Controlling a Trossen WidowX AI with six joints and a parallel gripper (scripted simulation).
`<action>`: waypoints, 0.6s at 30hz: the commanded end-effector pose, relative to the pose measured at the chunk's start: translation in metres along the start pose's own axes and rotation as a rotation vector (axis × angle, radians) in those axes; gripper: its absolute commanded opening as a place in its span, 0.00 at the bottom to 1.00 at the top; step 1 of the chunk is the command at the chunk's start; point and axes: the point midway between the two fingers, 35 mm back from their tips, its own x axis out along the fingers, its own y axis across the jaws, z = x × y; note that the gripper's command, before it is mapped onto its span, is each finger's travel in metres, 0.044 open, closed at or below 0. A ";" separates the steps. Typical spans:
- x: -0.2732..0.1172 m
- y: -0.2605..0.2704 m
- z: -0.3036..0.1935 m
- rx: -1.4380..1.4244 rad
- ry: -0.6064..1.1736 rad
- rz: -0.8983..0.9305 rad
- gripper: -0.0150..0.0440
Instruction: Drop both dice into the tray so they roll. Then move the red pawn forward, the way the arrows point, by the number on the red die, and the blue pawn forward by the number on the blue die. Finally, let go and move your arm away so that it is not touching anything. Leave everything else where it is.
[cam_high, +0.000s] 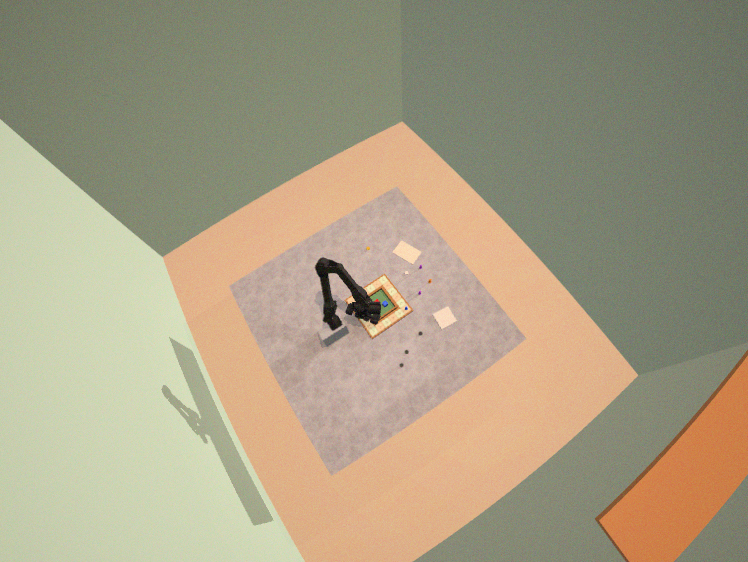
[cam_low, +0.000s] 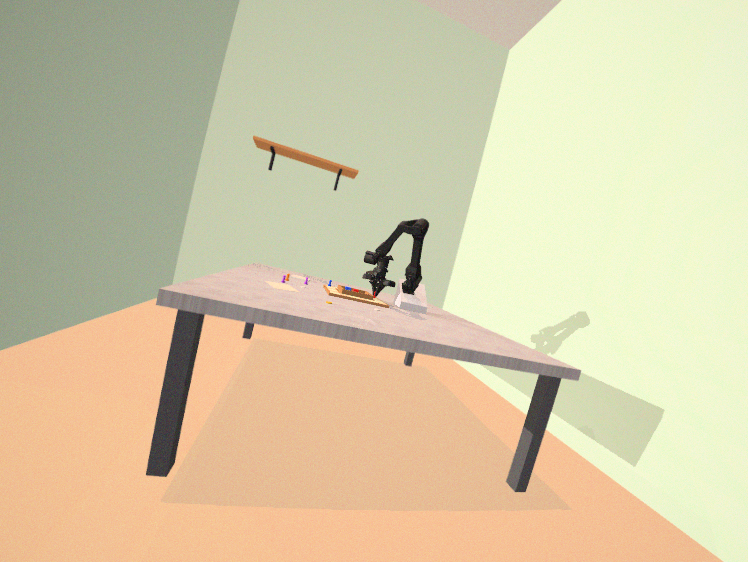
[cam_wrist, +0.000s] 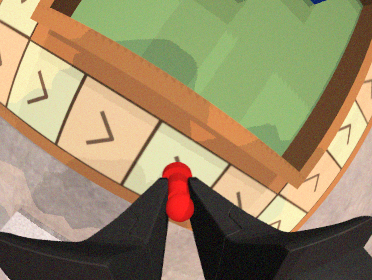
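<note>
While the black gripper (cam_high: 364, 311) (cam_low: 376, 293) (cam_wrist: 177, 185) pinches the red pawn (cam_low: 374, 294) (cam_wrist: 178, 192), both dice sit in the tray.
The pawn is over a pale green square of the board (cam_high: 372, 335) (cam_low: 356, 299) (cam_wrist: 95, 185), beside the tray (cam_high: 396, 305) (cam_low: 355, 293) (cam_wrist: 165, 102). The blue pawn (cam_high: 406, 308) (cam_low: 330, 282) stands on the board, near a corner.

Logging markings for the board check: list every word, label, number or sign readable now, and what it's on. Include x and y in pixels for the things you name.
No words, brands or numbers readable.
">"-like arrow marks: on the board's squares (cam_wrist: 72, 157).
Pips on red die (cam_high: 377, 300) and blue die (cam_high: 385, 303): too small to read.
</note>
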 end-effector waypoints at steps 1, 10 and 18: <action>-0.001 -0.001 0.000 -0.002 -0.001 -0.003 0.39; -0.001 -0.001 0.000 -0.002 -0.001 -0.003 0.79; -0.046 0.000 -0.001 0.007 -0.002 0.004 1.00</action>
